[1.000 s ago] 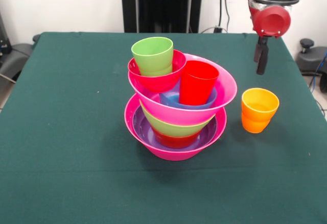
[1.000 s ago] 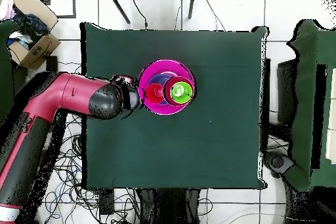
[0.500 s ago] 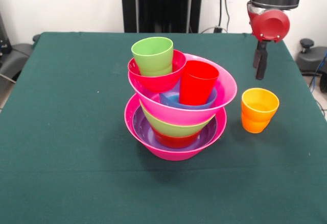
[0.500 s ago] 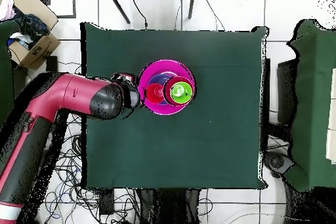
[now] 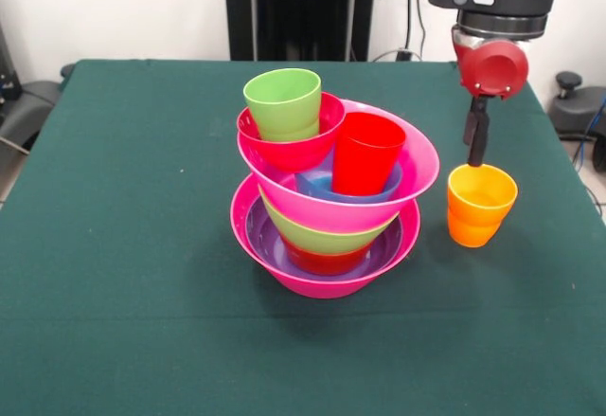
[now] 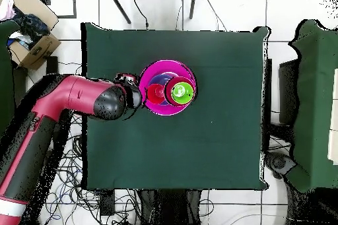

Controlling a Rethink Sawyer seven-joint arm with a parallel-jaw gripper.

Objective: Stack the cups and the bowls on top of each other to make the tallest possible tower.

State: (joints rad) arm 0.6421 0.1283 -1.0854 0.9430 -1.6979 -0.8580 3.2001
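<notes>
Your claw [image 5: 473,141] has dropped lower than a second ago and now hangs just above the orange cup's [image 5: 481,204] far rim (I cannot tell whether it is apart or together). That glossy stepped tumbler stands on the green cloth worktop [image 5: 133,245], beside the tilted tower [image 5: 327,198] of nested plastic bowls.

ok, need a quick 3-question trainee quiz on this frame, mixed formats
1. True or false: the orange cup is part of the tower.
2. Which cup sits in the crimson bowl? A red, B lime green, C orange.
3. Fill in: the gripper hangs just above the ____ cup.

Key: 1 false, it stands alone on the table beside the tower. 2 B, the lime green cup. 3 orange.
</notes>
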